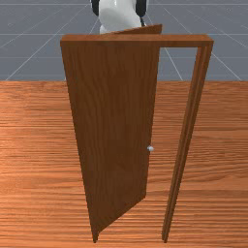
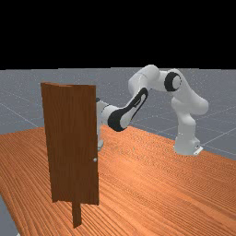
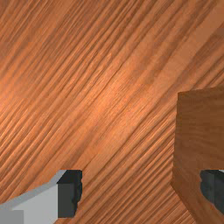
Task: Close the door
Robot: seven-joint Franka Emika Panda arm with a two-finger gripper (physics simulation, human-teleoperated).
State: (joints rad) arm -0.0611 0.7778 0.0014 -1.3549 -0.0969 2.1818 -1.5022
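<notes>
As I look across the table (image 1: 38,145), the door (image 1: 114,126) stands ajar in its frame (image 1: 135,40), hinged at the front view's left, with its free edge swung to the far side, toward the robot. The frame's upright post (image 1: 186,140) at the front view's right stands apart from that edge, and a clear gap runs between them from top to bottom. A small pale knob (image 1: 150,148) sits by the free edge, somewhat below the middle of its height. In the far view the door is upright at the left, while the white arm (image 2: 150,78) rises from its base (image 2: 186,138) at the right, arches over the wood and bends down close to the panel. The claw (image 2: 100,144) hangs there, partly hidden behind the door's edge. It is spread wide and grips nothing: in the wrist view one finger (image 3: 70,194) has bare table wood behind it, and the other finger (image 3: 213,188) overlaps the dark brown panel of the door. The panel's near corner reaches in between the two, well apart from the first; whether the second touches it, I can't tell from here.
</notes>
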